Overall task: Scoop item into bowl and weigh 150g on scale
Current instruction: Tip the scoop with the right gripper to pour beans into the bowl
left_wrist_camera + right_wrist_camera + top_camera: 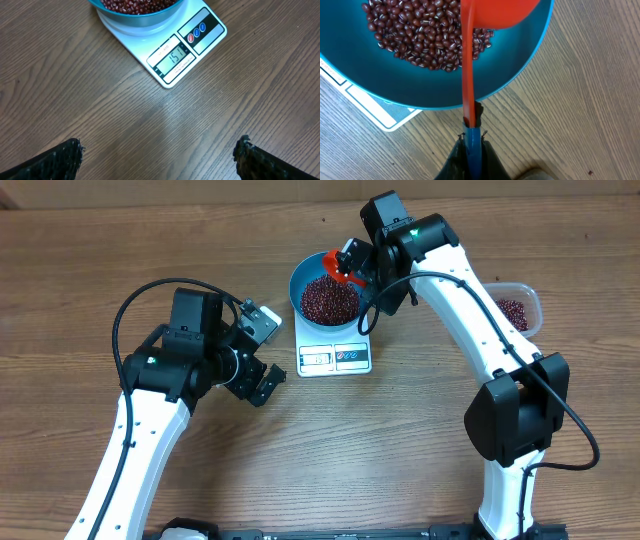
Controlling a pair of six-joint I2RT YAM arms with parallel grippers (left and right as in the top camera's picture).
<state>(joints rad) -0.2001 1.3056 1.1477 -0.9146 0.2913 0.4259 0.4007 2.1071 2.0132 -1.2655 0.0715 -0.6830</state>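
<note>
My right fingers (452,162) are pressed together on the blue end of the long thin handle of an orange plastic scoop (495,12). That grip on the far end keeps the arm clear while the scoop's cup hangs over the round bright blue plastic bowl (520,65). The cup sits above the bowl's far side. I only see its underside, so I cannot tell whether any grains are left in it.

Below it, the small dark red-brown beans (420,35) lie as a maroon heap covering the bowl's bottom. The bowl stands on the flat white rectangular kitchen scale (200,30) so that every pour registers at once. Its display looks to me like 151, so I judge the target is essentially met and further tipping would overshoot.

My left fingers (60,162) are spread wide and hold nothing. They hover above the bare wooden tabletop (100,100), well apart from the scale, and I take it they are parked there so the wrist camera can read the display.

Off to the right, partly behind my right arm, the clear plastic tub (518,308) holds more beans, within reach for another dip
</note>
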